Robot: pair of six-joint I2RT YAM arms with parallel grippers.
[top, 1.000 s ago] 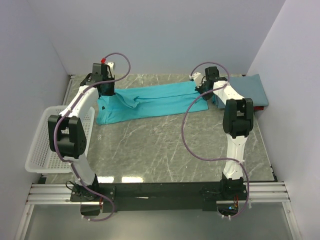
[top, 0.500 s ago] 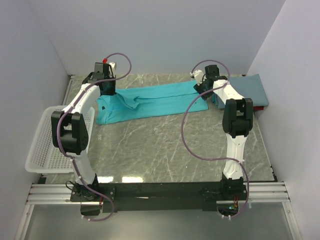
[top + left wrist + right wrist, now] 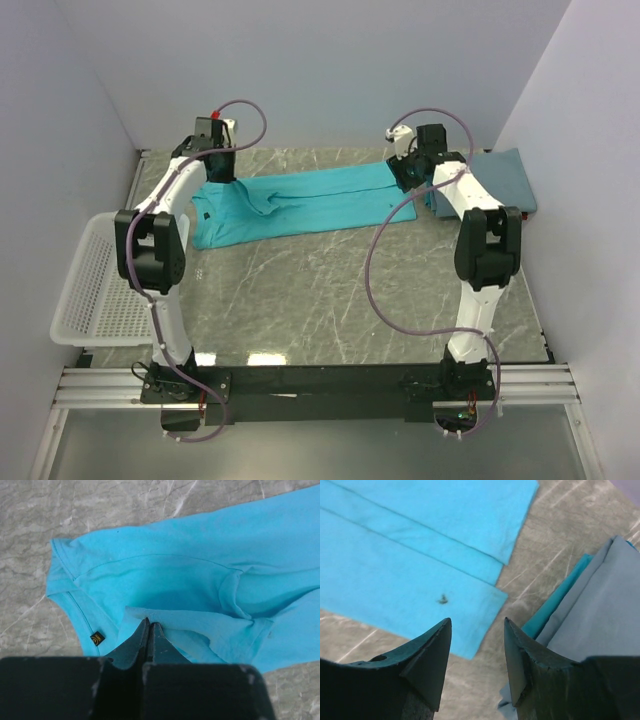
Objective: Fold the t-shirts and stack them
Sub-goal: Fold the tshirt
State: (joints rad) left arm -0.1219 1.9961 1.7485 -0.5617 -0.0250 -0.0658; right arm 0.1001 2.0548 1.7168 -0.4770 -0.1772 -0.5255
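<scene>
Well, the white basket (image 3: 100,290) sits at the left edge of the surface (image 3: 330,290). Near the far left corner the left end effector (image 3: 148,624) is pinched closed on a fold of the teal t-shirt (image 3: 300,205), which lies stretched along the far edge. The right end effector (image 3: 477,625) hovers agape, holding nothing, over its hem, beside the folded slate-blue t-shirt (image 3: 500,180) in the far right corner. A one-sided pull could bunch the cloth, or the thin pinch could slip

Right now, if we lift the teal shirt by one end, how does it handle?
Probably floppy: the teal shirt lies flat with soft folds, so it should drape from a pinch. Likely light, as the layers look thin. Pushed, it would likely bunch, not slide.
</scene>
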